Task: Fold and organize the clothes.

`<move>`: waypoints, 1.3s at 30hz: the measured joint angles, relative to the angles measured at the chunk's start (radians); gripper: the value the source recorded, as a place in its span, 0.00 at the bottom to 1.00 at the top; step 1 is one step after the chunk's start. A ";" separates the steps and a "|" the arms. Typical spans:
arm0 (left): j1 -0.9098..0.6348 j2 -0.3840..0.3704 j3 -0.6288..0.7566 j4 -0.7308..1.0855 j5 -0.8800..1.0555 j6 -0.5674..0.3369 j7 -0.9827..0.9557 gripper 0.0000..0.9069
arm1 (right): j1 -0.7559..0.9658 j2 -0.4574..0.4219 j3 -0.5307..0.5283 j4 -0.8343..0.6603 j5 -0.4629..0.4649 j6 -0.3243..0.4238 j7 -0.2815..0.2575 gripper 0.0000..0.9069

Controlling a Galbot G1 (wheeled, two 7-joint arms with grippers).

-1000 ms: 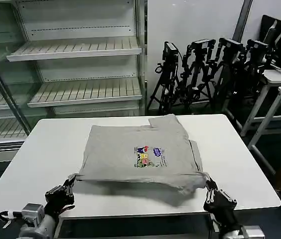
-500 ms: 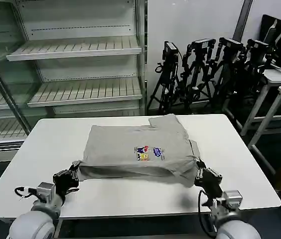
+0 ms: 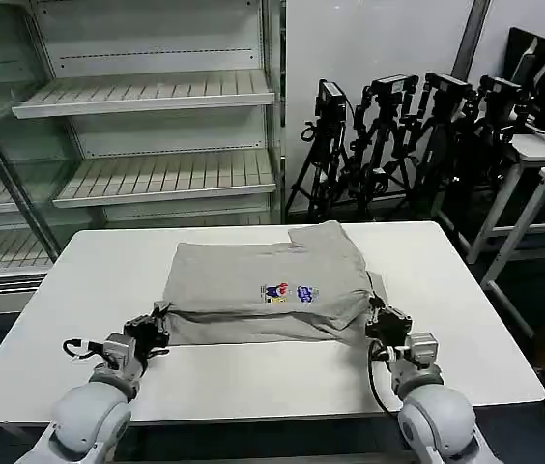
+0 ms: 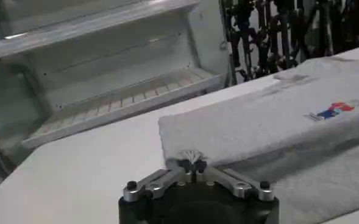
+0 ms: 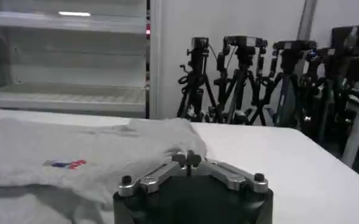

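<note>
Head view: the light grey soft fabric shirt with a small multicolour chest print (image 3: 268,290) lies partly folded in the middle of the white counter (image 3: 253,377). The left gripper (image 3: 157,322) has its fingers pinched on the shirt's near left corner, and the right gripper (image 3: 381,319) grips the near right corner.

Left wrist view: the left gripper's fingers (image 4: 185,165) are closed on a small tuft of grey fabric.

Right wrist view: the right gripper's fingers (image 5: 179,159) meet closed, with the shirt just beside them; whether fabric sits between them I cannot tell
</note>
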 measured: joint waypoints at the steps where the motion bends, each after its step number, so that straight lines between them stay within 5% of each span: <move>1: -0.006 -0.002 0.007 0.006 0.003 -0.001 0.000 0.03 | 0.009 0.002 -0.005 -0.011 -0.004 0.001 -0.001 0.00; 4: -0.022 -0.008 0.023 0.024 0.013 -0.002 -0.001 0.10 | 0.035 0.010 -0.020 -0.045 -0.018 0.003 -0.001 0.03; 5: -0.027 -0.010 0.025 0.028 0.015 -0.002 -0.001 0.17 | 0.042 0.012 -0.023 -0.055 -0.022 0.004 -0.001 0.14; 6: -0.031 -0.012 0.028 0.032 0.016 -0.003 -0.002 0.29 | 0.049 0.015 -0.025 -0.065 -0.027 0.005 0.000 0.58; 7: -0.035 -0.015 0.029 0.037 0.017 -0.003 -0.005 0.40 | 0.053 0.018 -0.027 -0.076 -0.031 0.006 0.000 0.86; 8: -0.037 -0.017 0.031 0.041 0.017 -0.003 -0.006 0.87 | 0.056 0.020 -0.028 -0.084 -0.035 0.007 0.000 1.00; 9: -0.040 -0.019 0.032 0.045 0.019 -0.003 -0.008 1.00 | 0.058 0.022 -0.029 -0.090 -0.039 0.008 0.000 1.00; 33: 0.086 -0.064 -0.044 -0.025 -0.016 -0.018 -0.021 1.00 | -0.115 0.039 0.055 0.019 -0.047 0.044 -0.001 1.00; 34: 0.090 -0.064 -0.044 -0.024 -0.019 -0.018 -0.021 0.92 | -0.118 0.042 0.056 0.020 -0.042 0.039 0.001 1.00; 35: 0.093 -0.066 -0.044 -0.024 -0.022 -0.018 -0.022 0.23 | -0.121 0.044 0.057 0.020 -0.036 0.034 0.004 1.00; 36: 0.094 -0.066 -0.044 -0.023 -0.026 -0.018 -0.024 0.08 | -0.123 0.046 0.057 0.020 -0.028 0.029 0.006 1.00; 38: 0.096 -0.068 -0.044 -0.017 -0.035 -0.020 -0.027 0.04 | -0.125 0.048 0.057 0.019 -0.015 0.019 0.009 1.00; 39: 0.096 -0.068 -0.044 -0.014 -0.039 -0.023 -0.028 0.04 | -0.126 0.048 0.057 0.017 -0.008 0.014 0.010 0.69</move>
